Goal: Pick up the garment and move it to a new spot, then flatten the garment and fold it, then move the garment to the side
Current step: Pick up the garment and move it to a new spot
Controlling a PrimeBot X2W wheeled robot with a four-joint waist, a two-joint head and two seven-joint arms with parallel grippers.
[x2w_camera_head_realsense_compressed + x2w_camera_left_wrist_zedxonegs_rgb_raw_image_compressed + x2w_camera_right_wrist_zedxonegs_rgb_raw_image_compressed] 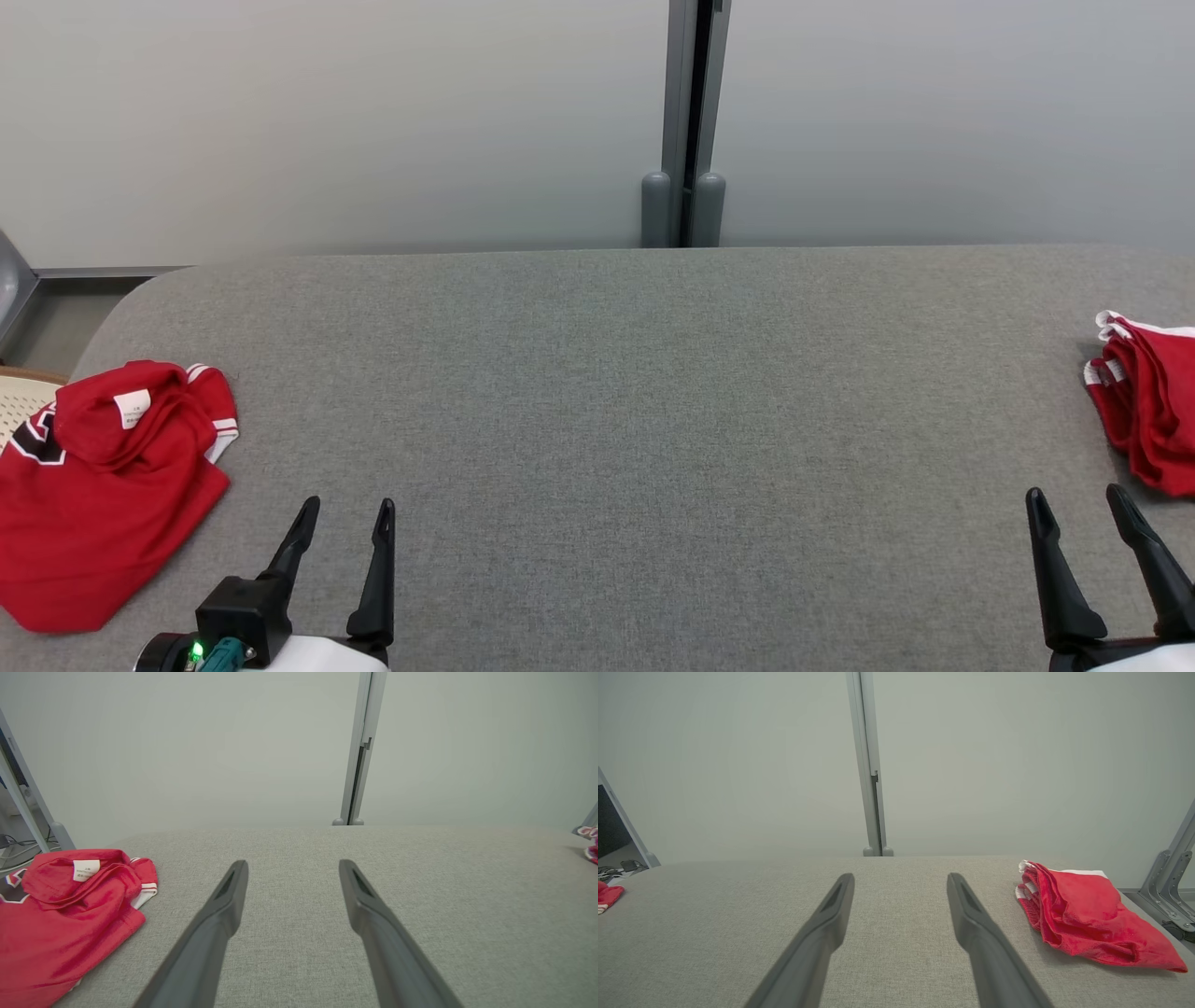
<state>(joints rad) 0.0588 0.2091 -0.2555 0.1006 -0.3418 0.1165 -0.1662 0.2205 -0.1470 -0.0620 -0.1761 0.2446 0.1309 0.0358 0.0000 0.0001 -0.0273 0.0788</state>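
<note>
- Grey woven fabric covers the table [616,420], which spans the head view and has a rounded far-left corner.
- Pale grey wall panels stand right behind the table's far edge, joined by a grey metal post [691,121] with 2 rounded feet at its base.
- Red and crumpled, 1 garment [103,495] lies at the table's left end, partly over the edge, with a white label [132,407] facing up and white stripes on a sleeve cuff.
- A second red garment, the folded garment [1153,420], sits at the far right end of the table, its white-trimmed edges stacked toward the middle.
- The left gripper [348,505] hovers over the near-left part of the table, just right of the crumpled garment and not touching it; its 2 dark fingers are spread wide with nothing between them.
- The right gripper [1075,493] sits at the near right, close beside the folded garment, jaws equally wide and empty.
- Between the 2 grippers the cloth surface is flat and smooth.
- A cream perforated seat [23,401] with a wooden rim shows beyond the table's left edge.
- A grey metal bracket [1169,886] stands past the table's right end in the right wrist view.
</note>
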